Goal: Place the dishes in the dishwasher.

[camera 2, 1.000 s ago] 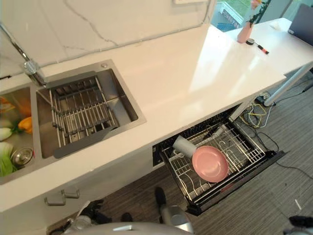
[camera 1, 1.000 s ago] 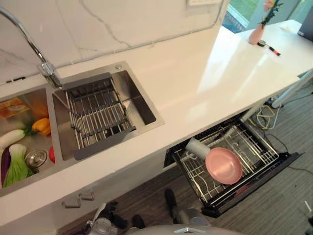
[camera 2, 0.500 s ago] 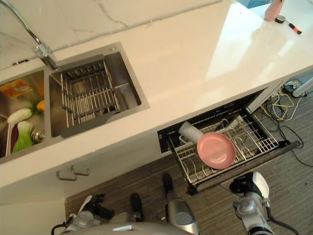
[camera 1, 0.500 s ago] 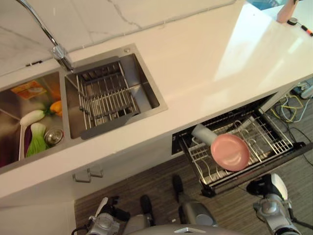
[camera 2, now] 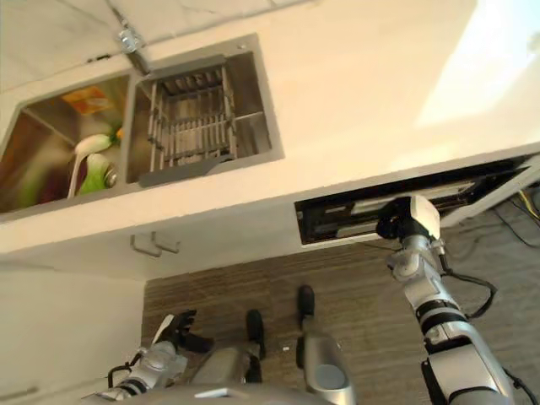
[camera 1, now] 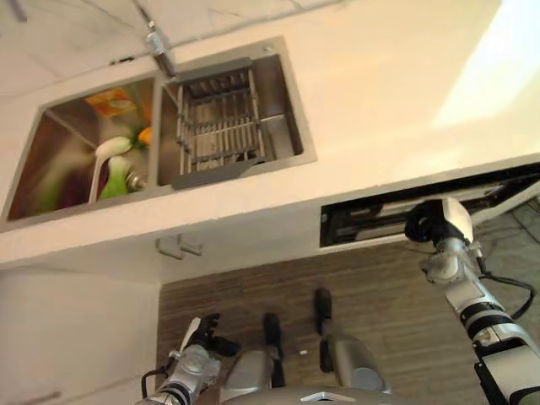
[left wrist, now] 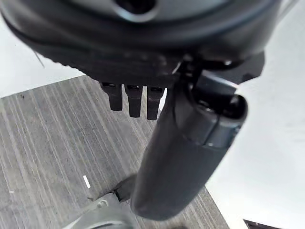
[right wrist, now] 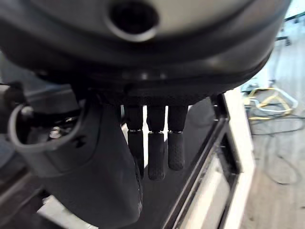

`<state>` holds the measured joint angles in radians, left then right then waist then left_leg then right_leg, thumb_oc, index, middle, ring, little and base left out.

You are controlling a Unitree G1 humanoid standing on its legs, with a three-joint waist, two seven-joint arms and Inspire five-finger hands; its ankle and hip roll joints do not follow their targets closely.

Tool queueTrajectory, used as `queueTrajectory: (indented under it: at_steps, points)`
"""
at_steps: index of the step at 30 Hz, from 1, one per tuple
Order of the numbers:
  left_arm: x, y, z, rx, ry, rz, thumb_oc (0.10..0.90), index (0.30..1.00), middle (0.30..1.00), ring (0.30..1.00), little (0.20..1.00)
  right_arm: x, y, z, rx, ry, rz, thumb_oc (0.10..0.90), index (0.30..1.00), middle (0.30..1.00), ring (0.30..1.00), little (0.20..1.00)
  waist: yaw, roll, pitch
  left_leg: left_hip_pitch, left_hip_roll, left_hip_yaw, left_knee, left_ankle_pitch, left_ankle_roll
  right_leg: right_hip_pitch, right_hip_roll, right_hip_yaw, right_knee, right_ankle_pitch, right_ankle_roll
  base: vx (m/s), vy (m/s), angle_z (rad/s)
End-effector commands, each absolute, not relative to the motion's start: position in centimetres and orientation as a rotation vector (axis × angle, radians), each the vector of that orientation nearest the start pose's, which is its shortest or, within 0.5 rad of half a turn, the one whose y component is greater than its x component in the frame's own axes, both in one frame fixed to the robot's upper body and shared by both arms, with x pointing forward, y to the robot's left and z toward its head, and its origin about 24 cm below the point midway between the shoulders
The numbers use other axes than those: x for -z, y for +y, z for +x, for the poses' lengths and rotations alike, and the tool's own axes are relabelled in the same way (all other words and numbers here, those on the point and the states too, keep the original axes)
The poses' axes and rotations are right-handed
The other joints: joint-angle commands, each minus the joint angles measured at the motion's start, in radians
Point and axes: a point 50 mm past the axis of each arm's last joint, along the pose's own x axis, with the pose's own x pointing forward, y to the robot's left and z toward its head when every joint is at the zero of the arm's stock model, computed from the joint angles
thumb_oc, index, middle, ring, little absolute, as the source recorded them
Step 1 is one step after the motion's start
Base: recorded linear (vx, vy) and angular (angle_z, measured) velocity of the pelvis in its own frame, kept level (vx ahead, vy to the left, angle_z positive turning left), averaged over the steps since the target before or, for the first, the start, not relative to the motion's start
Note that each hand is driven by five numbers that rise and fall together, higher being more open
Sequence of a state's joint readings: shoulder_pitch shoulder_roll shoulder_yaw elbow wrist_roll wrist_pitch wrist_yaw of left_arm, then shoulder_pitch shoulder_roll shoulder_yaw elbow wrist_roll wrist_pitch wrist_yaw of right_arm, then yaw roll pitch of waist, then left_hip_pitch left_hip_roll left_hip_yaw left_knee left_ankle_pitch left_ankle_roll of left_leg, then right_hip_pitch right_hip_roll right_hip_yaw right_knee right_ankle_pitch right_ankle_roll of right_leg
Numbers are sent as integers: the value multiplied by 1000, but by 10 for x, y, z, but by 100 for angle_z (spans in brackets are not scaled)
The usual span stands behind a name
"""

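Right hand [camera 2: 408, 221] at the dark dishwasher front [camera 2: 354, 221] beneath the white tabletop [camera 2: 354, 101], fingers [right wrist: 156, 152] curled; left hand [camera 1: 207, 333] hangs low, relaxed.

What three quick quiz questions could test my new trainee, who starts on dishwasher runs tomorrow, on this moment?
1. True or false: the right hand is at the front of the dishwasher drawer.
2. What sits in the right sink basin? A) drying rack B) pink plate C) pot
3. Which hand hangs low over the wooden floor?

Key: 1 true. 2 A, the drying rack. 3 the left hand, fingers straight.
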<state>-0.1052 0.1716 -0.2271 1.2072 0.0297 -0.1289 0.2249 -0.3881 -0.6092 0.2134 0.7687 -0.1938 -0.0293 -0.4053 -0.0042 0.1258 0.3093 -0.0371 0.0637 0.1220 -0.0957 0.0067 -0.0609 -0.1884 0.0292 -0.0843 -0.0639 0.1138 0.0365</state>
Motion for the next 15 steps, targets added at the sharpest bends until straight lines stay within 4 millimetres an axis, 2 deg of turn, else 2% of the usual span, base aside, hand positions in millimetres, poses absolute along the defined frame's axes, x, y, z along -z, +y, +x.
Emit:
queueTrajectory:
  at_steps: [1, 2, 3, 5, 6, 8, 9, 10, 12, 13, 14, 15]
  points:
    - [149, 218, 134, -121, 977, 452, 800, 900, 900, 900, 900, -72, -317, 308, 617, 18, -715, 800, 900, 900, 900, 900, 37, -52, -68, 18, -49, -15, 65, -16, 7, 100, -127, 46, 85, -102, 84, 88, -37, 71]
    - [149, 219, 134, -120, 978, 454, 800, 900, 900, 900, 900, -71, -317, 307, 618, 20, -714, 800, 900, 900, 900, 900, 37, -52, -69, 19, -49, -17, 65, -16, 7, 101, -127, 44, 84, -102, 84, 63, -21, 57]
    - [149, 219, 133, -145, 985, 427, 800, 900, 900, 900, 900, -53, -322, 295, 678, 68, -590, 800, 900, 900, 900, 900, 33, -53, -72, 22, -48, -23, 62, -16, 7, 107, -126, 39, 83, -105, 83, 58, -24, 46]
    - [152, 224, 126, -190, 1023, 398, 800, 900, 900, 900, 900, 2, -328, 255, 767, 261, -382, 800, 900, 900, 900, 900, 23, -66, -84, 35, -48, -37, 51, -16, 6, 127, -125, 23, 77, -113, 80, 70, -26, 79]
    - [152, 224, 125, -190, 1024, 400, 800, 900, 900, 900, 900, 3, -329, 254, 766, 262, -380, 800, 900, 900, 900, 900, 23, -67, -84, 36, -48, -38, 50, -16, 6, 129, -125, 22, 76, -114, 80, 48, -21, 104]
    - [154, 226, 120, -208, 1054, 395, 800, 900, 900, 900, 900, 45, -327, 220, 802, 439, -248, 800, 900, 900, 900, 900, 14, -79, -93, 44, -47, -44, 43, -16, 5, 144, -121, 11, 70, -118, 78, 66, -33, 35]
    - [155, 228, 116, -225, 1080, 366, 800, 900, 900, 900, 900, 86, -316, 179, 800, 640, -159, 800, 900, 900, 900, 900, 3, -90, -104, 55, -46, -53, 33, -15, 4, 158, -116, 7, 64, -121, 76, 71, -23, -17]
    - [155, 229, 115, -225, 1081, 367, 800, 900, 900, 900, 900, 87, -316, 178, 799, 642, -157, 800, 900, 900, 900, 900, 2, -91, -105, 56, -46, -54, 32, -15, 4, 159, -116, 6, 64, -122, 76, 68, -14, -11]
    - [156, 231, 111, -234, 1102, 342, 800, 900, 900, 900, 900, 116, -306, 138, 739, 852, -177, 800, 900, 900, 900, 900, -5, -101, -117, 64, -44, -57, 26, -15, 3, 171, -113, 1, 56, -122, 74, 50, -16, 28]
    - [157, 233, 108, -233, 1114, 336, 800, 900, 900, 900, 900, 125, -299, 125, 706, 914, -178, 800, 900, 900, 900, 900, -10, -107, -124, 69, -43, -58, 24, -17, 3, 177, -111, -1, 52, -122, 73, 79, -24, 15]
    - [157, 233, 106, -227, 1119, 324, 800, 900, 900, 900, 900, 138, -292, 101, 667, 1026, -191, 800, 900, 900, 900, 900, -14, -115, -135, 77, -41, -57, 20, -19, 3, 187, -108, 0, 44, -120, 73, 74, -23, -17]
    - [157, 233, 106, -217, 1117, 316, 800, 900, 900, 900, 900, 143, -287, 88, 630, 1085, -216, 800, 900, 900, 900, 900, -14, -119, -141, 82, -39, -57, 19, -20, 2, 191, -107, -1, 40, -119, 73, 82, -23, -10]
